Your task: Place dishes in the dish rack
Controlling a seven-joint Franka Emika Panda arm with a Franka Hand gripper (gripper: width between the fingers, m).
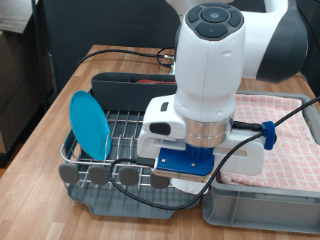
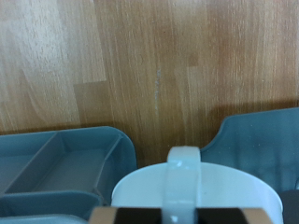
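Round sky-blue plate (image 1: 88, 123) stands on edge in silver wire dish rack (image 1: 125, 132), frame left. Tool (image 2: 183, 177) grips plain white cylindrical cup (image 2: 196, 191) above wooden tabletop (image 2: 149, 65).

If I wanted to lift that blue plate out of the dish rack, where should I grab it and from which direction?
Probably the top rim, coming straight down from above. The blue plate stands on edge, tilted, in the dish rack at the exterior view's left, so its upper edge is free while the lower edge sits among the wires. The gripper is visible at the arm's lower end in that view.
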